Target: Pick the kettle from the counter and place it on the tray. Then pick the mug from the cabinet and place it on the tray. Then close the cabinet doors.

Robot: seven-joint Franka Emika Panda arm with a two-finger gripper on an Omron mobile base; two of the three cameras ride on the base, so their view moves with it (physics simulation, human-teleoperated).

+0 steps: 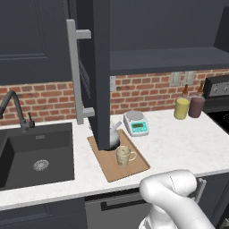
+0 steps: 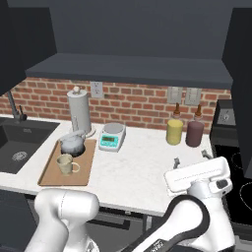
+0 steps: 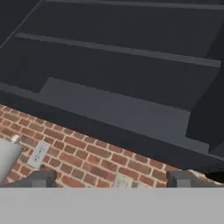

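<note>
The grey kettle and the beige mug both stand on the wooden tray, kettle behind mug. In the left base view the open cabinet door hides part of the kettle; the mug and tray show below it. My gripper is open and holds nothing, low over the counter to the right of the tray, fingers pointing up. In the hand view the gripper faces the cabinet's bare shelf. The right cabinet door also stands open.
A white scale and a paper-towel roll stand behind the tray. A yellow bottle and a dark red bottle sit by the brick wall. The black sink lies left, a stove right.
</note>
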